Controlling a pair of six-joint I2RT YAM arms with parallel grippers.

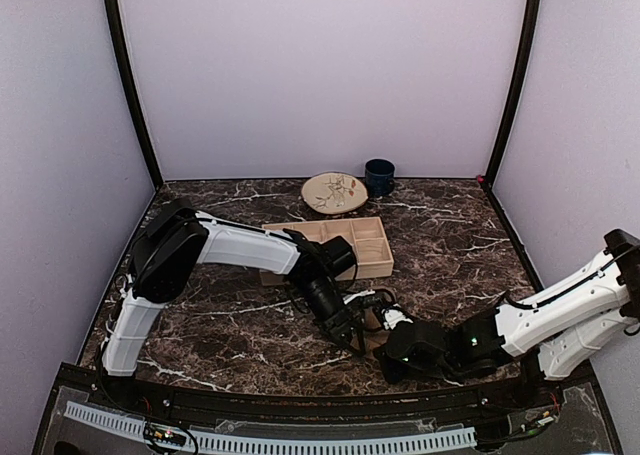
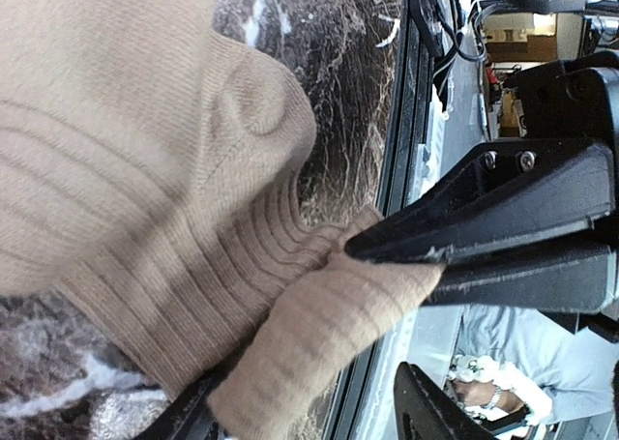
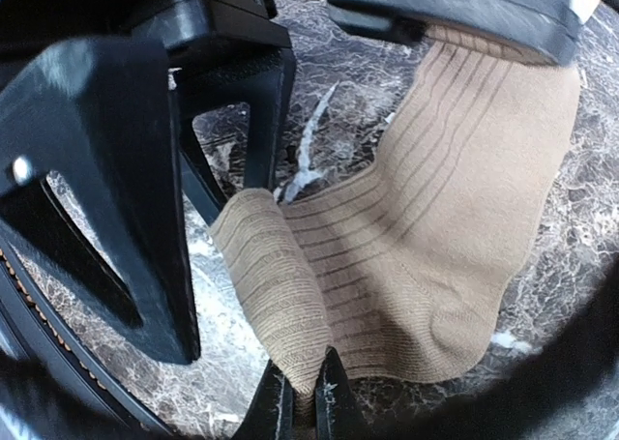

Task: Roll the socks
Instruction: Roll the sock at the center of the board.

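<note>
Both arms meet low at the front centre of the tabletop (image 1: 220, 315), and the tan sock (image 3: 435, 218) is caught right between them, almost hidden from above. The right end effector (image 3: 302, 396) is clenched on the tan sock, its tips pinching the ribbed edge where the fabric doubles back into a short fold. The left end effector (image 1: 365, 323) sits at the same end. Its fingers stand by the ribbed fold and the jaws stand apart around the fabric, but I cannot tell whether they are pressing it or merely straddling it. Here's the relation that matters: seen from the right wrist, the sock's long axis runs from the upper right down to the right arm's pinch at the bottom. The folded ribbed end points toward the right arm, so that arm has the hold on the start of the roll. My read is that any rolling has to travel along that axis, away from the right pinch. The main risk looks like the small fold slipping open.
</note>
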